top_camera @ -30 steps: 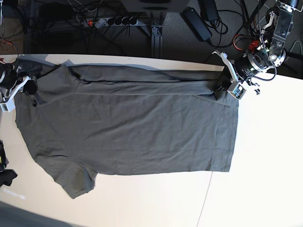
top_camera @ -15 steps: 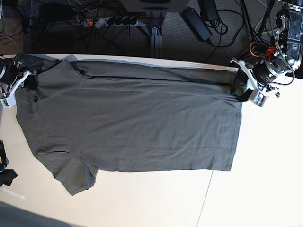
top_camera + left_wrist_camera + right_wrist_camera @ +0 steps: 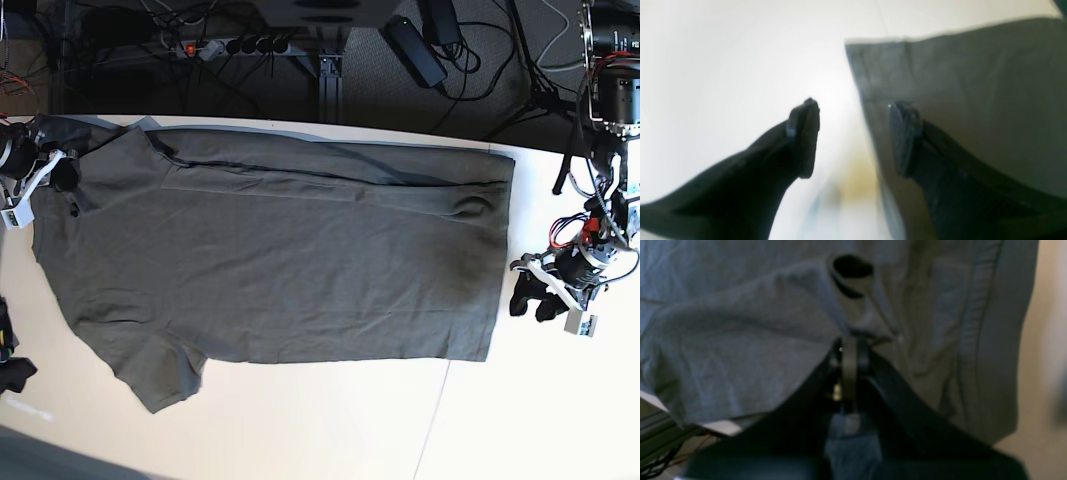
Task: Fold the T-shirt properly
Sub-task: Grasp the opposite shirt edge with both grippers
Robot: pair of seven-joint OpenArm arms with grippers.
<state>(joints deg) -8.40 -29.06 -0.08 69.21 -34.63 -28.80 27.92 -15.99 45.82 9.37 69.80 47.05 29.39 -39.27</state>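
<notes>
I see the T-shirt (image 3: 280,255) spread flat across the table (image 3: 540,420), with a strip along its far edge folded over. My left gripper (image 3: 532,292) hangs with jaws apart, just off the hem and holding nothing. My right gripper (image 3: 849,350) is clamped on cloth near the collar, I think, though that wrist view is blurry.

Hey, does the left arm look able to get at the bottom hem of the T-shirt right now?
Probably yes: the left gripper, jaws open, hangs over bare table beside the T-shirt hem, nothing between them.
</notes>
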